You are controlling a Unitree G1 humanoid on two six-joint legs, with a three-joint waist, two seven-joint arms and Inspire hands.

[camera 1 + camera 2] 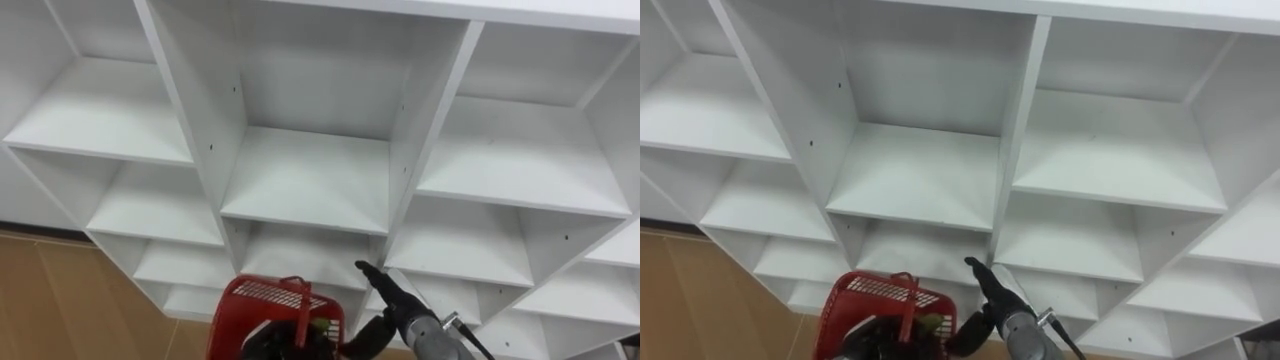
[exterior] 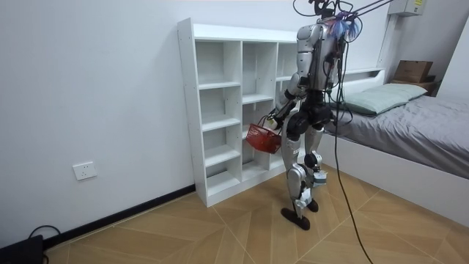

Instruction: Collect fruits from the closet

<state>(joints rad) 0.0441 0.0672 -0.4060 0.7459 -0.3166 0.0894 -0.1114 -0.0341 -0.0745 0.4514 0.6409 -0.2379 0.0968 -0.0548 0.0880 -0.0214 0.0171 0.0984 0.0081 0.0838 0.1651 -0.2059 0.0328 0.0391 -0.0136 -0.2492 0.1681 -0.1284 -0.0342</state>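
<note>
I stand close in front of a white closet (image 1: 305, 180) of open compartments, whose boards look bare white. Low in the eye views, a red plastic basket (image 1: 270, 300) hangs before its bottom shelves. My left hand (image 1: 268, 342) is dark at the basket's near edge, curled at its upright handle. Something green (image 1: 318, 326) shows inside the basket, too hidden to name. My right hand (image 1: 385, 290) reaches up from the lower right, fingers straight, pointing at a lower middle compartment and holding nothing. In the room view the basket (image 2: 264, 137) hangs at hip height by the closet (image 2: 220, 88).
Wooden floor (image 1: 60, 300) lies left of the closet. In the room view a bed (image 2: 410, 125) with a grey cover stands behind me, with a cardboard box (image 2: 414, 70) at its head. A wall socket (image 2: 84, 170) sits low on the wall.
</note>
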